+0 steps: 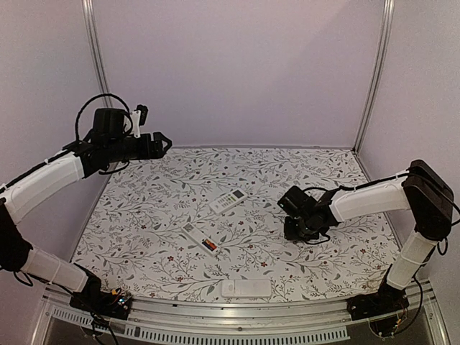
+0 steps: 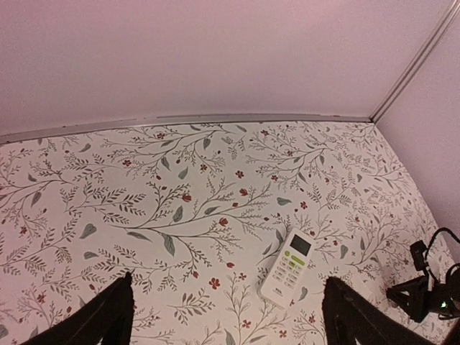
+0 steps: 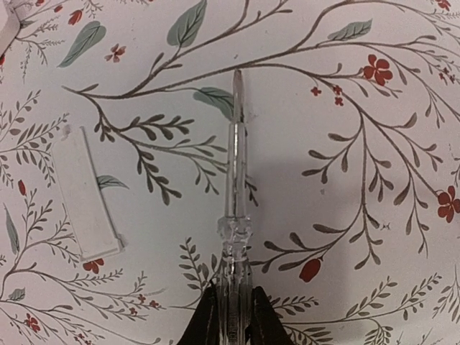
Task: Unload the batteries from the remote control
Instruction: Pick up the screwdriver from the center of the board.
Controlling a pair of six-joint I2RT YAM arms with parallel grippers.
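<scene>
A floral cloth [image 1: 180, 172] carries a flat white slab [image 1: 246, 288] at its near edge, and a clear pointed stick [image 3: 236, 165] shows near a thin white strip [image 3: 85, 194].

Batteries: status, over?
Left gripper open, raised. Right gripper shut on clear stick, off to the right of the remote. Batteries seated in its open compartment. Nothing blocking it.
</scene>
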